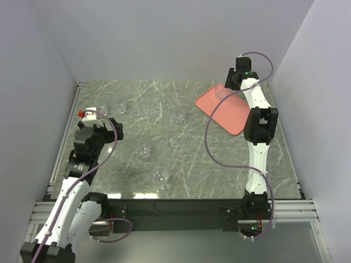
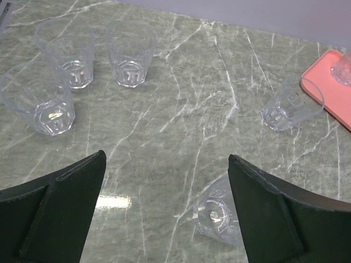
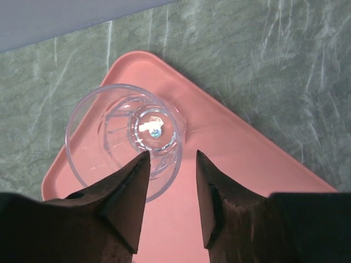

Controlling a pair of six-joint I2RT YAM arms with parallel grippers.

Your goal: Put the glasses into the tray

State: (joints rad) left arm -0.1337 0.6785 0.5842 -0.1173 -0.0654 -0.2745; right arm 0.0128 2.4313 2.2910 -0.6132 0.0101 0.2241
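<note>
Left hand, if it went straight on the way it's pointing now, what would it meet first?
Probably the bare table: the left hand is open and angled down at it. A glass just right of that line might get clipped, but depth is unclear.

Light is bright, soft and even, falling from above (the pale walls [image 1: 164,38] help spread it). Shadows on the table [image 1: 181,148] are faint, with blurred edges. Between the fingers [image 2: 60,213] of the left gripper [image 2: 165,159], close against one of them, a white patch of glare lies on the stone. The glasses [image 2: 130,52] ahead of it carry small highlights. Both grippers' fingers read near black, with little detail. The glass [image 3: 98,131] just ahead of the right gripper [image 3: 173,156] is sharp. From the top camera the glasses are faint and hard to pick out.
</note>
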